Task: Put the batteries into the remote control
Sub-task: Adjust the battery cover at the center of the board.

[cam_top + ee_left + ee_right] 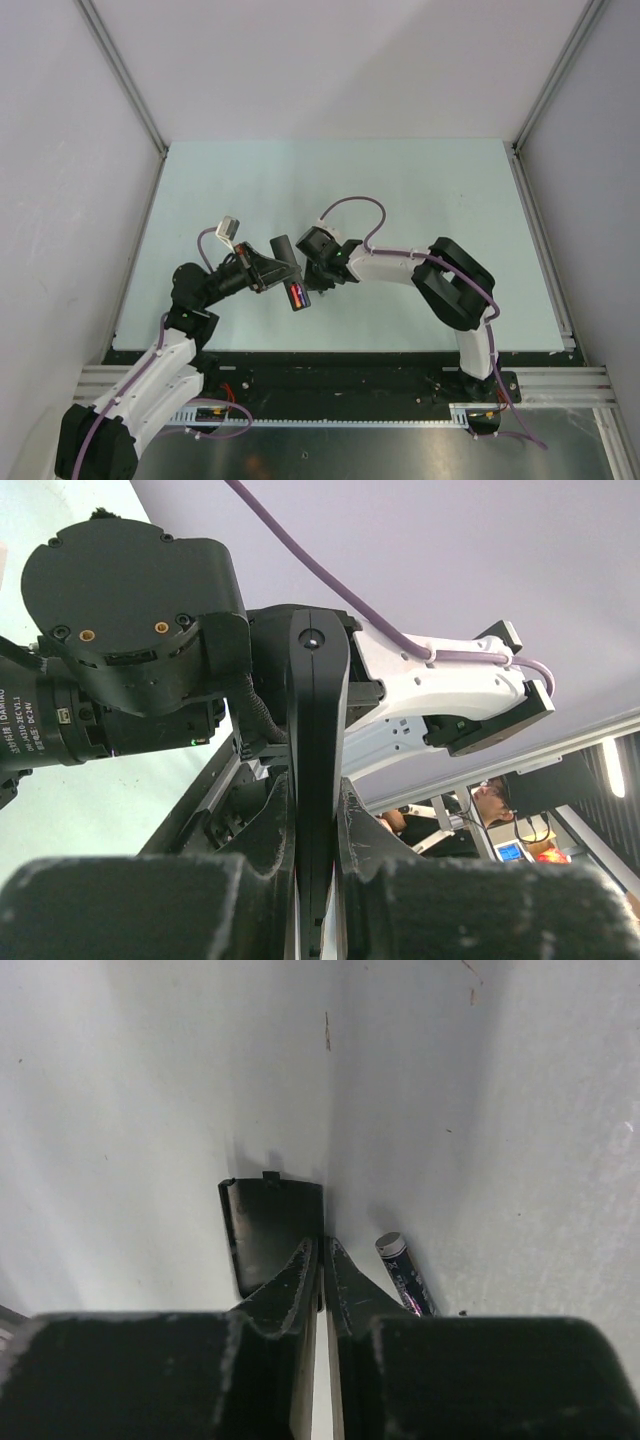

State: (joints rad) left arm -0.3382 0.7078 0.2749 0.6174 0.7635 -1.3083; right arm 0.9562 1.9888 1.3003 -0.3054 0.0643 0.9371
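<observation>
My left gripper (272, 268) is shut on the remote control (289, 270), a slim black bar held off the table. In the left wrist view the remote (318, 710) stands upright between the closed fingers (268, 830). A red-orange battery (298, 295) shows at the remote's near end. My right gripper (320, 268) is right beside the remote. In the right wrist view it (323, 1247) is shut on the edge of the black back panel (268, 1230), just above the table. A dark bluish-purple battery (404, 1272) lies on the table to the right of the fingers.
The pale green table mat (420, 190) stretches behind and to both sides of the grippers. Metal frame posts (125, 75) and white walls bound the cell. The black front rail (350, 365) runs along the near edge.
</observation>
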